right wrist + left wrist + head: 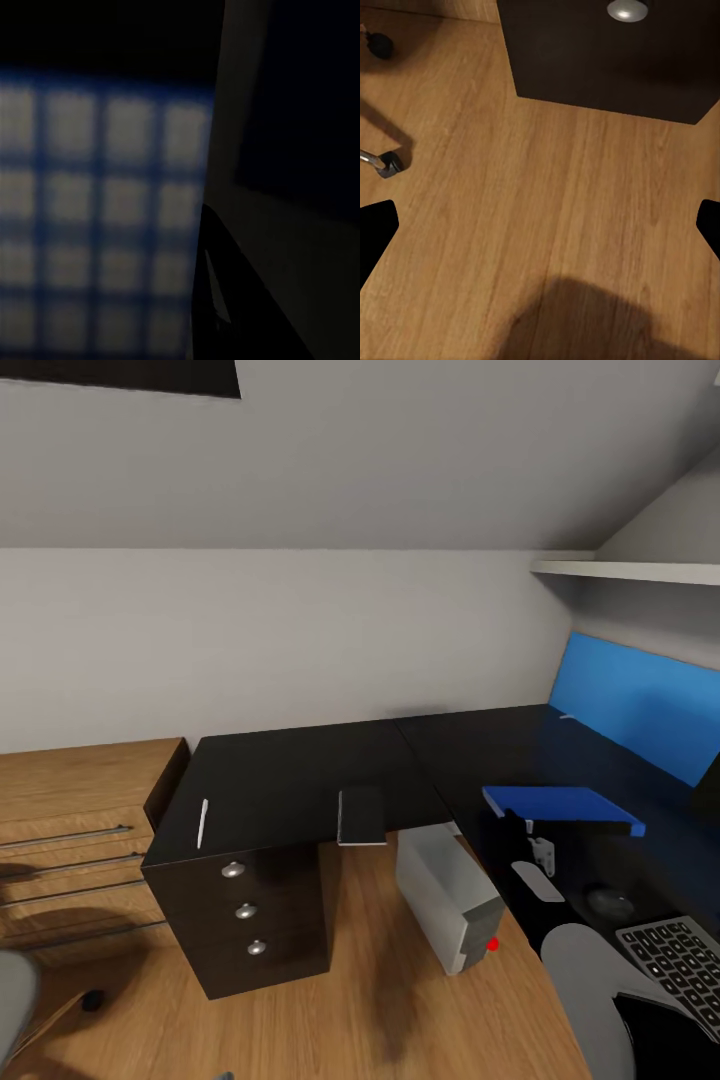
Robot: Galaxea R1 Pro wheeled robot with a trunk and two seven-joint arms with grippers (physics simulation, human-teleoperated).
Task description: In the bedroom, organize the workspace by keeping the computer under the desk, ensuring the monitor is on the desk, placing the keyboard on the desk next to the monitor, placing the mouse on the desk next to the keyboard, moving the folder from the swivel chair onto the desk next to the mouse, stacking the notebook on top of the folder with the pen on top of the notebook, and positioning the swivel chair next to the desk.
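Sloped grey ceiling and a pale wall fill the top half of the head view, with the black desk [300,770] running across the middle and bending toward the right edge. The blue folder [565,808] is held up over the desk's right wing at centre right by the right gripper [520,830], whose jaws are closed on its near edge. Lower right: the mouse [609,903], the keyboard [676,960] and part of my right arm [538,881]. The notebook [361,815] hangs a bit over the desk's front edge at centre, the pen [203,823] lies left of centre, and the computer [447,895] stands on the floor just below the desk. A bit of the swivel chair [14,990] peeks in at lower left.

Left wrist view is looking at wood floor, a chair castor [388,163] at the left edge and the drawer unit [615,56] up top. The left gripper [540,229] looks wide open, nothing between the fingertips.

Right wrist view is dark and blurry, just a blue-white grid at left, so I can't tell anything from it.

My guess: we're on the folder step, and next it needs lowering flat beside the mouse.
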